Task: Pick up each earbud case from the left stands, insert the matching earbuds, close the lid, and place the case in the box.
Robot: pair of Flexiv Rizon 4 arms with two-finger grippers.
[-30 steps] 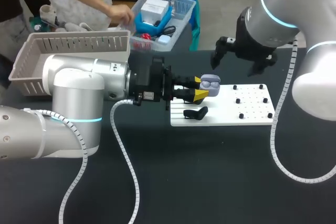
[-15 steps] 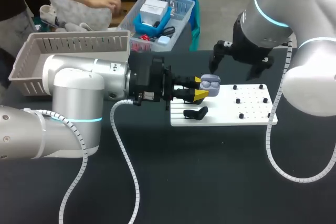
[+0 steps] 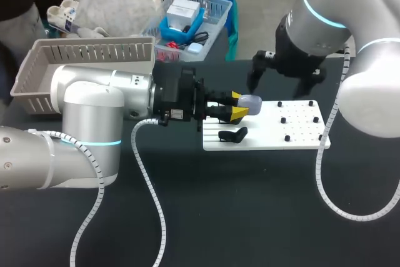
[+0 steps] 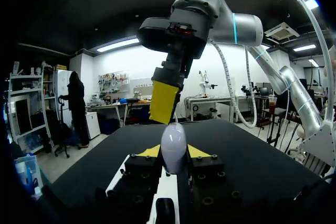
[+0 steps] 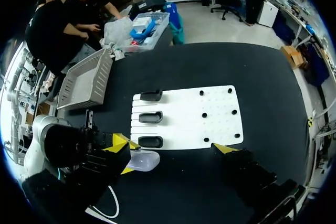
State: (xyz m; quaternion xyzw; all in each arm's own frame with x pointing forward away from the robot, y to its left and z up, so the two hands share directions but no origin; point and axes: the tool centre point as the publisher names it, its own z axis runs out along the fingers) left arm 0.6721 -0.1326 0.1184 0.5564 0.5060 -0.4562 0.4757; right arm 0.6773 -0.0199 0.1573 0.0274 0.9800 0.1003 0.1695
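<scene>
The left claw squeezes the little purple earbud case from both sides. It holds the case up over the edge of the white board on the black counter. The right claw hangs just above the case, fingers spread wide, holding nothing.

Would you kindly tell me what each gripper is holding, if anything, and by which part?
The left gripper is shut on the pale earbud case, its yellow tips pinching the case's two opposite sides. The right gripper holds nothing.
</scene>
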